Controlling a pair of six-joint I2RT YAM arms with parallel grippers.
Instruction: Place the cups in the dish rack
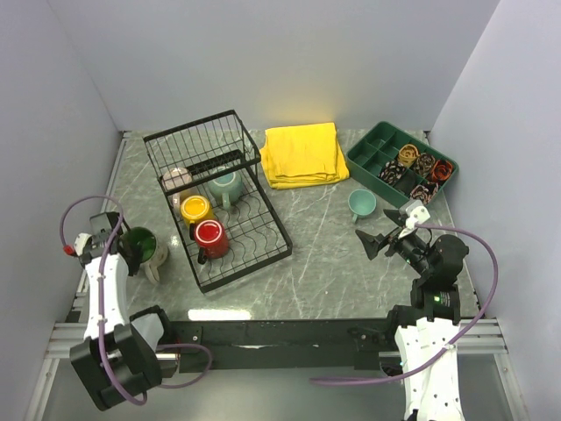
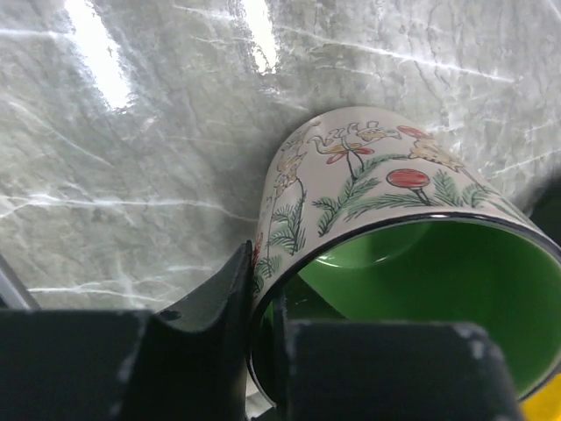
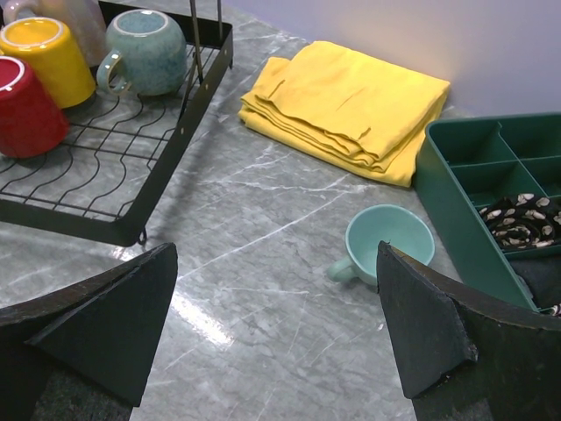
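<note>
- The left gripper (image 2: 263,305) is closed on the rim of the dark green cup (image 2: 394,219): one finger (image 2: 219,303) is pressed against the flowered outer wall, and the other is set inside the green interior.
- This cup is seen at the left side of the marble table (image 1: 324,263), just left of the dish rack (image 1: 276,210), with its handle turned toward the near edge. Whether it is lifted off the surface cannot be told.
- The right gripper (image 3: 276,254) is held wide open with nothing between its jaws, above bare table on the right.
- Just beyond it, a teal cup (image 3: 390,241) stands upright on the table, beside the green divided tray (image 3: 460,219).
- In the rack's slotted part, a red cup (image 1: 210,237), a yellow cup (image 1: 195,209) and a second teal cup (image 1: 226,186) are seated, with a pale cup (image 1: 175,178) behind them.
- A folded yellow cloth (image 1: 302,153) lies between the rack and the tray.
</note>
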